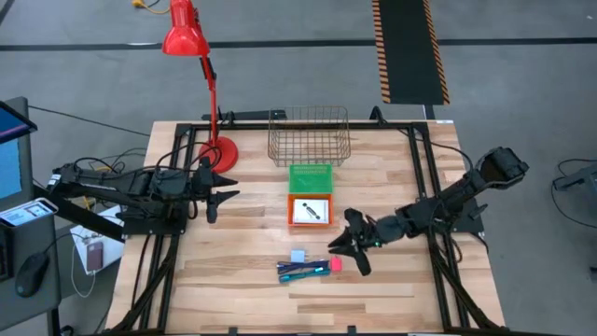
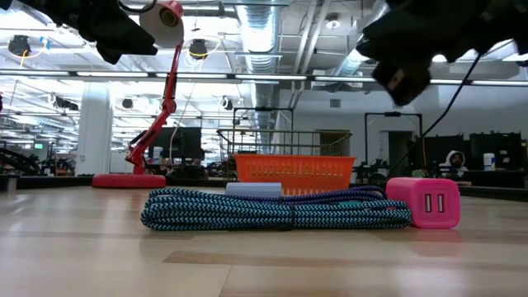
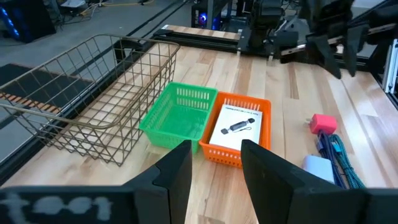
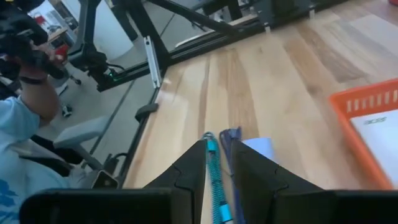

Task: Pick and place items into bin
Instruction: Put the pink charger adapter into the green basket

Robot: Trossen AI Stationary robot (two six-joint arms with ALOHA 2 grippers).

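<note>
A blue-and-teal braided cable bundle (image 1: 300, 271) lies on the table with a pink USB charger (image 1: 335, 265) at its right end and a small pale block (image 1: 298, 255) just behind it. A white card with a black mark (image 1: 311, 210) lies in the orange bin (image 1: 291, 217). My right gripper (image 1: 347, 250) hovers open just right of the charger, above the table; in its wrist view the cable (image 4: 214, 180) shows between its fingers (image 4: 219, 149). My left gripper (image 1: 222, 189) waits open left of the bins, pointing at them (image 3: 216, 149).
A green bin (image 1: 310, 177) stands behind the orange one, and a wire basket (image 1: 310, 136) stands behind that. The red desk lamp (image 1: 216, 149) has its base at the far left. Black frame rails (image 1: 424, 187) edge the table. A person (image 4: 25, 106) sits beyond the table's edge.
</note>
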